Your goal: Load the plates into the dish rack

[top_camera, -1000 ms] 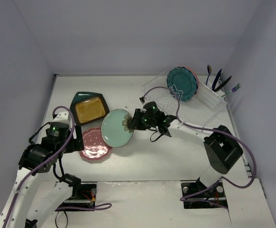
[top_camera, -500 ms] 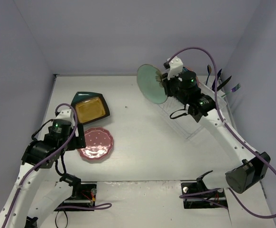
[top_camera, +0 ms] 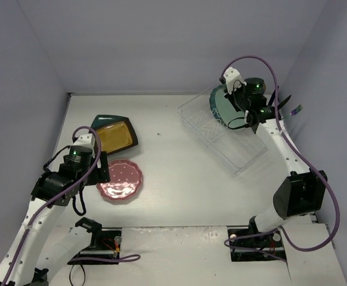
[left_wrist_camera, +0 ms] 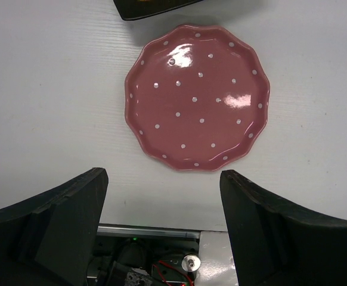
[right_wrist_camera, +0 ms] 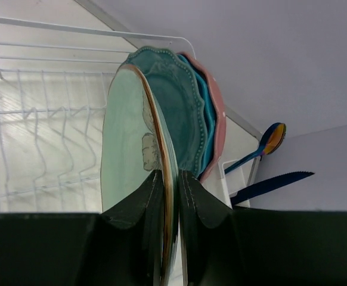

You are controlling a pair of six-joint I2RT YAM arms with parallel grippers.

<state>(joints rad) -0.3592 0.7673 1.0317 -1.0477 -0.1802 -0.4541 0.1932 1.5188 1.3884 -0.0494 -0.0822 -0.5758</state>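
My right gripper point(right_wrist_camera: 170, 185) is shut on the rim of the mint flower plate point(right_wrist_camera: 126, 149) and holds it on edge over the far end of the clear dish rack point(top_camera: 221, 134). It stands next to an upright teal-blue dotted plate point(right_wrist_camera: 176, 107), with a pink-rimmed plate point(right_wrist_camera: 219, 116) behind that. The right gripper also shows in the top view point(top_camera: 233, 101). My left gripper point(left_wrist_camera: 161, 176) is open and empty above the table, just near of the flat pink dotted plate point(left_wrist_camera: 197, 98), which also shows in the top view point(top_camera: 121, 180). The mustard-yellow plate point(top_camera: 112, 136) lies on the dark teal plate point(top_camera: 104, 120).
A spoon point(right_wrist_camera: 270, 142) and a blue knife point(right_wrist_camera: 272, 183) stand in the rack's utensil section. The rack's white wire slots point(right_wrist_camera: 42, 119) lie left of the held plate. Grey walls close in the table on three sides. The left arm's base mount point(left_wrist_camera: 161, 262) lies below the open fingers.
My right arm has lifted the mint plate from the table's middle and carried it back and right to the rack's far end. My left gripper has shifted slightly beside the pink plate.
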